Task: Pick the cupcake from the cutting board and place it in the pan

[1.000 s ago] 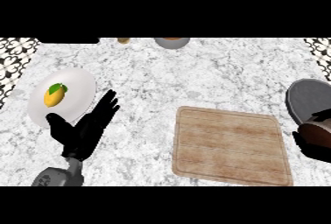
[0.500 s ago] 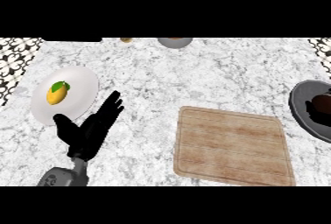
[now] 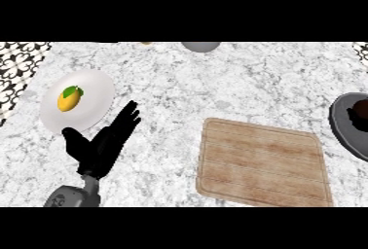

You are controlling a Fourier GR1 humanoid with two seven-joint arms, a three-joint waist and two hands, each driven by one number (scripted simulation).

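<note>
Left hand (image 3: 104,143) open, fingers straight, holding nothing, resting at lower left on surface (image 3: 215,82). Right hand partly in view at right edge, at the cupcake. Just beyond: white plate (image 3: 75,99) with yellow fruit (image 3: 69,98). Further right: cutting board (image 3: 262,163), bare. Cupcake (image 3: 359,114) apparently in pan (image 3: 343,127) at far right edge, well apart; placement looks done.

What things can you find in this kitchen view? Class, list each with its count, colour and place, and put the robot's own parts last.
Counter: one, grey-white marble, fills the view.
Plate: one, white, far left.
Fruit: one, yellow with green leaf, on the plate.
Cutting board: one, light wood, centre right, nothing on it.
Pan: one, dark grey, right edge.
Cupcake: one, dark brown, in the pan.
Grey object: one, top edge, cut off.
Left hand: one, black, open, lower left.
Right hand: one, black, right edge, partly in view.
</note>
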